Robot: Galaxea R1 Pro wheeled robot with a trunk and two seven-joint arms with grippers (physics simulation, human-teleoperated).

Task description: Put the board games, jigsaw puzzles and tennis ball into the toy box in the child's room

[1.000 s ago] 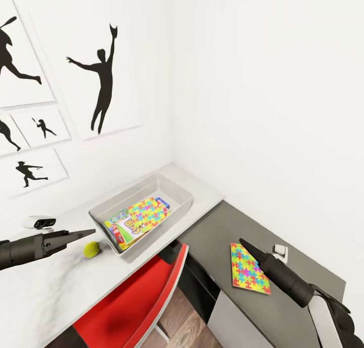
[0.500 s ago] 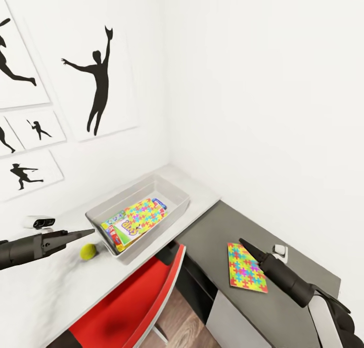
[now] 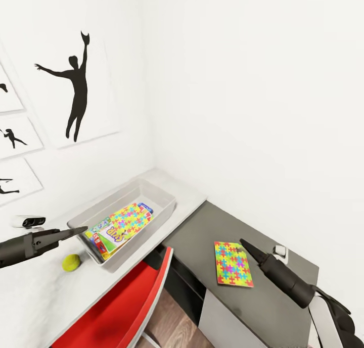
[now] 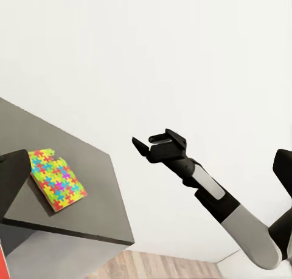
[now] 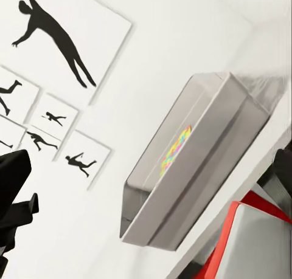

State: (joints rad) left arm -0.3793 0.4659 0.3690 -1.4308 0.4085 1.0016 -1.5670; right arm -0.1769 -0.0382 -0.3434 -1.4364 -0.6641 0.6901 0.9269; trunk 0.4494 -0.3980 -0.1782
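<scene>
the toy box (image 3: 151,196) sat on the pale surface (image 3: 45,297), holding board games (image 3: 108,234) under one jigsaw puzzle (image 3: 129,217). the tennis ball (image 3: 71,262) lay just beside it. a second puzzle (image 3: 233,263) lay on the dark surface (image 3: 273,307). the left pincer (image 3: 81,230) looked open and empty; the right pincer (image 4: 152,144) was open, holding nothing.

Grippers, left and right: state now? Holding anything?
Left gripper: looks open, holding nothing, above the tennis ball.
Right gripper: open, empty, beside the jigsaw puzzle on the dark top.
</scene>
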